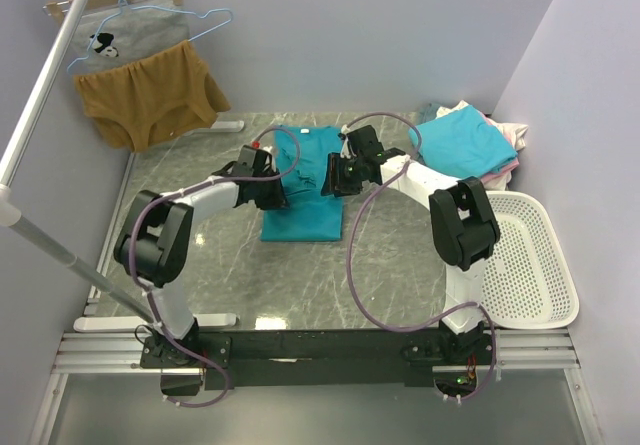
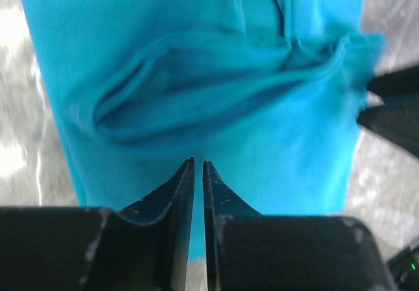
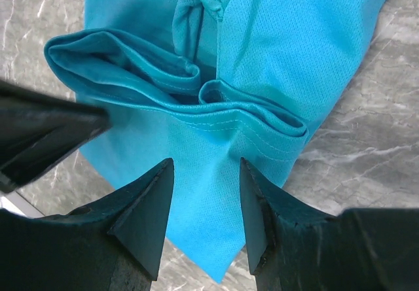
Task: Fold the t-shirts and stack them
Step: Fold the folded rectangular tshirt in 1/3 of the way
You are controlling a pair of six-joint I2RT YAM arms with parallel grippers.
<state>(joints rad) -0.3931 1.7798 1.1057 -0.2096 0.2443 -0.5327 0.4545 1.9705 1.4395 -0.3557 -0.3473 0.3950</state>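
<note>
The grey marbled worktop [image 1: 230, 265] carries a white basket [image 1: 535, 265] at its right edge. A teal shirt [image 1: 305, 220] lies folded mid-worktop. A turquoise shirt [image 1: 462, 143] tops a pile [image 1: 508, 163] at the back right. Over the teal shirt's bunched fold, the right hand [image 3: 206, 173] is spread and the left hand [image 2: 198, 173] is pressed almost together, nothing between its fingers.
</note>
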